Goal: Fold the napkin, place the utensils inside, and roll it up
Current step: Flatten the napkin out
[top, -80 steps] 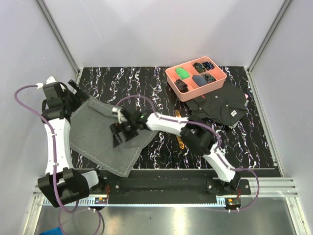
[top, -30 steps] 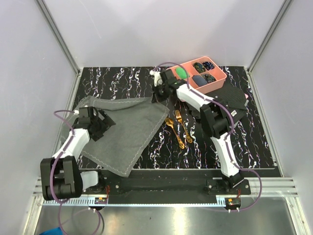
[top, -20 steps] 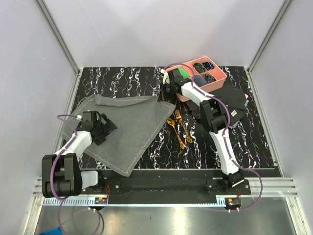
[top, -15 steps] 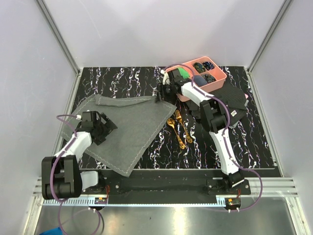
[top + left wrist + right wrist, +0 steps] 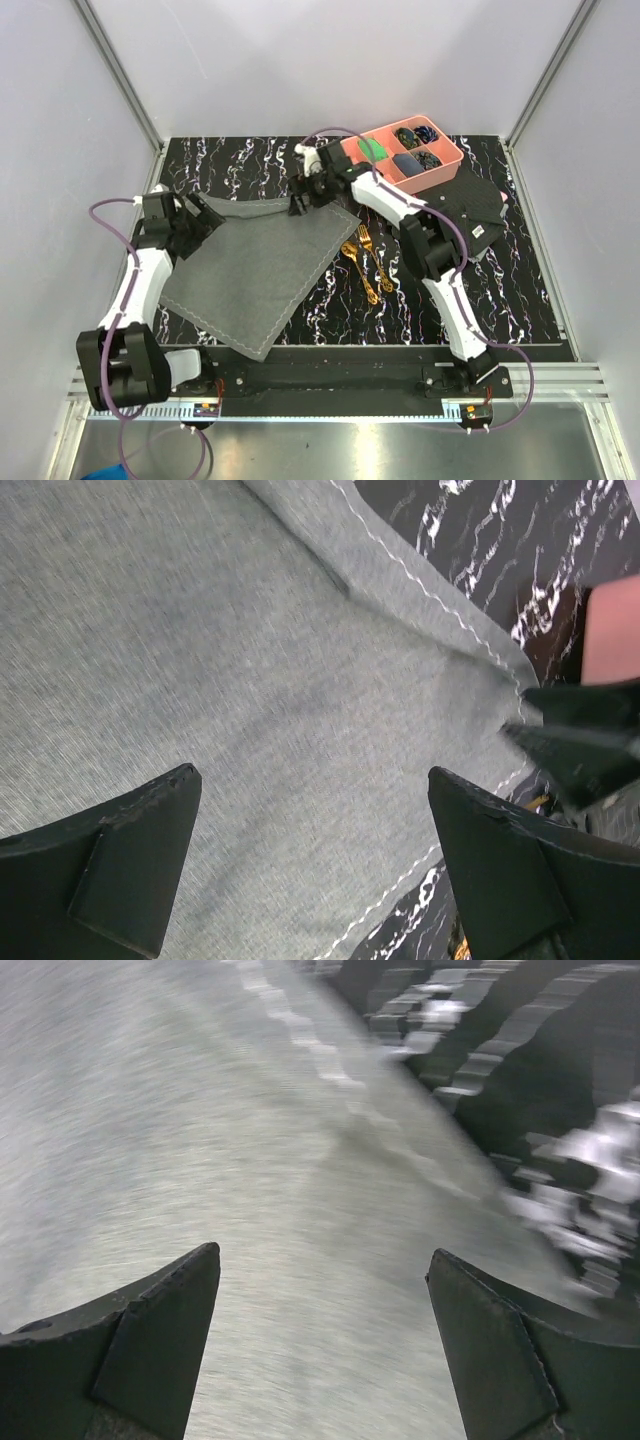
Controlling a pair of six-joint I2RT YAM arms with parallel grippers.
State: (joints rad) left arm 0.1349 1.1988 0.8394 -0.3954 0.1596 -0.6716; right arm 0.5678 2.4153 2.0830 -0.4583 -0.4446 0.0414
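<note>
The grey napkin point(image 5: 255, 270) lies spread on the black marbled mat, with a narrow strip folded over along its far edge. My left gripper point(image 5: 186, 224) hangs open over the napkin's far left corner; in the left wrist view only cloth point(image 5: 250, 660) shows between its fingers point(image 5: 312, 773). My right gripper point(image 5: 300, 196) stands open at the far edge, with blurred grey cloth point(image 5: 200, 1110) under its spread fingers point(image 5: 322, 1252) and nothing held. The gold spoon point(image 5: 358, 268) and gold fork point(image 5: 376, 258) lie side by side just right of the napkin.
A pink tray point(image 5: 372, 190) with small dark and green items stands at the far right. A black patterned cloth point(image 5: 465, 212) with a white tag lies beside it. Grey walls close in the mat on three sides.
My right gripper has opened, let go of the napkin's far right corner and moved left along the far edge. My left gripper has moved away from me to the far left corner.
</note>
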